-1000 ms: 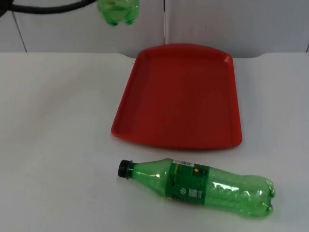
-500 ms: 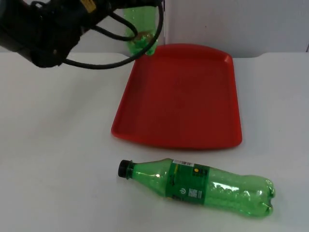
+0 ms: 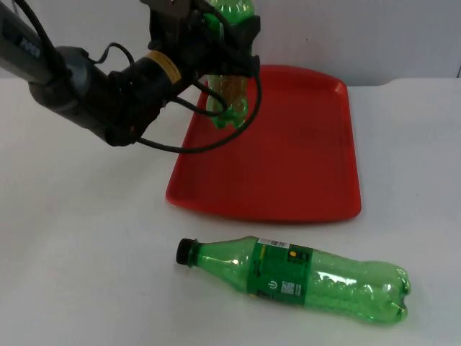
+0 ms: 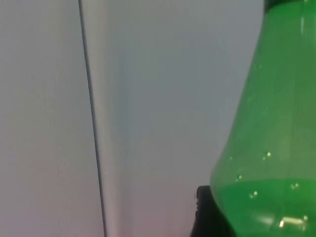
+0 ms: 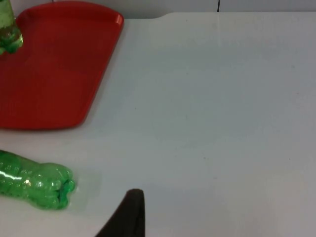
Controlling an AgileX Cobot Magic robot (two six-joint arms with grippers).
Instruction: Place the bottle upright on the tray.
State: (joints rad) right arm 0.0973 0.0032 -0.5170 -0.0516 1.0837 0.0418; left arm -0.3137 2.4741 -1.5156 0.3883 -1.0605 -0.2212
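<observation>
A green bottle (image 3: 229, 101) hangs upright over the back left part of the red tray (image 3: 295, 151), with my left gripper (image 3: 225, 45) shut on its upper body. I cannot tell whether its base touches the tray floor. The left wrist view has the bottle's green shoulder (image 4: 269, 148) close up beside a black fingertip (image 4: 203, 217). A second green bottle (image 3: 295, 277) with a black cap lies on its side on the table in front of the tray. From the right wrist I see that bottle's base (image 5: 34, 185), the tray (image 5: 54, 69) and the held bottle's base (image 5: 7, 32).
The grey partition wall (image 3: 374, 36) stands just behind the tray. White table (image 3: 79, 238) lies open to the left of the tray and the lying bottle, and wide bare table (image 5: 222, 98) stretches to the right of the tray.
The left arm has come in from the back left, bringing the held bottle down and forward from in front of the wall to above the tray. The lying bottle and the tray have not moved.
</observation>
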